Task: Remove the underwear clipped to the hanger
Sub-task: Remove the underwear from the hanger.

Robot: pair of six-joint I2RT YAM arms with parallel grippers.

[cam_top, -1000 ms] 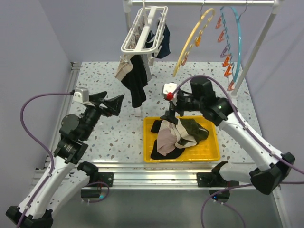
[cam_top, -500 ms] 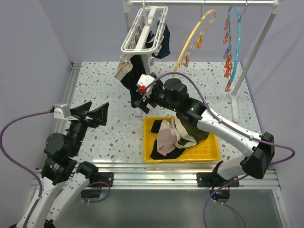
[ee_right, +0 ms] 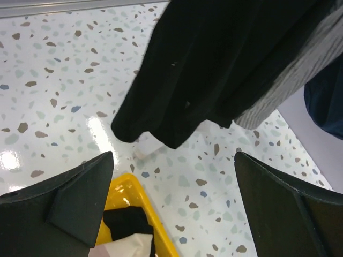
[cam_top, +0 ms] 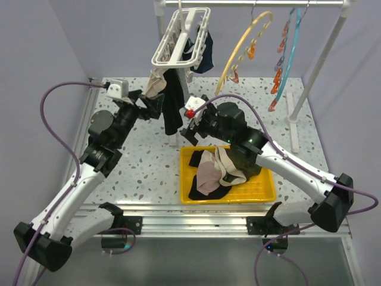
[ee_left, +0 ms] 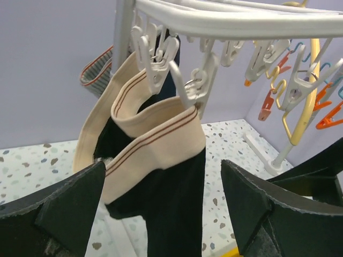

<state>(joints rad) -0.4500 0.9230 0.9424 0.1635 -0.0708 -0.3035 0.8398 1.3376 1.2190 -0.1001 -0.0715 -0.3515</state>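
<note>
The left tool [cam_top: 153, 104] has swung up from lower left to the black underwear [cam_top: 172, 110], still clipped on the white hanger [cam_top: 178, 37] at upper centre. The right tool [cam_top: 191, 132] has left the yellow tray [cam_top: 256, 187]. Both stand released; the next pull seems near.

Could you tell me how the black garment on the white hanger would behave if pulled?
Probably floppy: the black garment hangs in loose folds. Likely light, as a small clip holds its waistband. The suspended white hanger may swing when tugged.
</note>
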